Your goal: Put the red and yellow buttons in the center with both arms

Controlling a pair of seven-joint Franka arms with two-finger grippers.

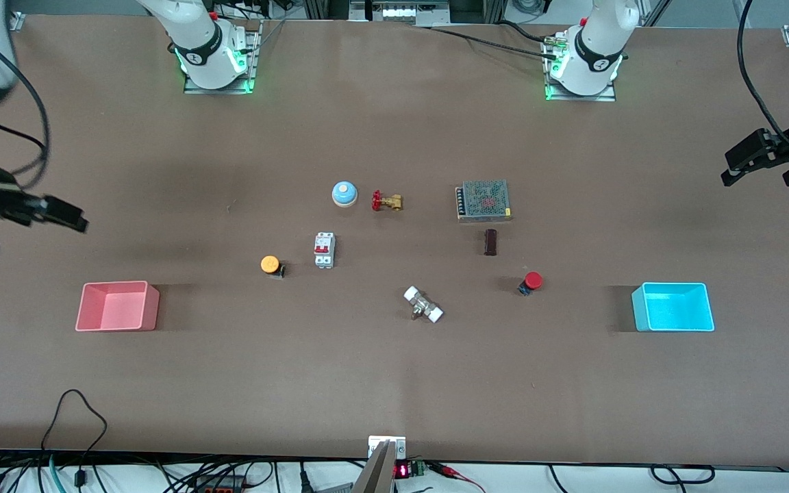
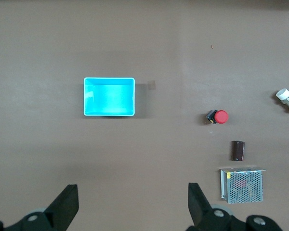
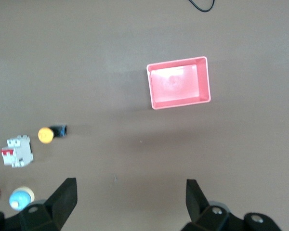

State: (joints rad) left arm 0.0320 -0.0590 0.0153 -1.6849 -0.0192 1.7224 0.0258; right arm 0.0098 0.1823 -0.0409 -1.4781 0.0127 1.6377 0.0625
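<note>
Looking across from the front view, I see the yellow-orange capped push-button (image 1: 271, 265) standing upright on the brown tabletop (image 1: 381, 383), cap on top and black body below, the white circuit breaker with red levers (image 1: 324, 250) just beside it. The red capped push-button (image 1: 530, 282) also stands upright, cap on top and its dark body below. Between the two lies a white-ended metal fitting (image 1: 424, 305). The right gripper (image 1: 59, 213) hangs at the right arm's end of the table above the pink square tray (image 1: 118, 307); the left gripper (image 1: 761, 159) hangs at the left arm's end above the cyan square tray (image 1: 672, 307). Both are well apart from the buttons.

From the left wrist view, my left jaws are spread wide and hold nothing; the red button lies on bare tabletop well off from them, between the cyan tray and the small dark brown block (image 2: 238, 150).

From the right wrist view, the right jaws are likewise wide open and empty. The yellow button lies clear of them, beside the breaker, with the pink tray well apart from it.
</note>
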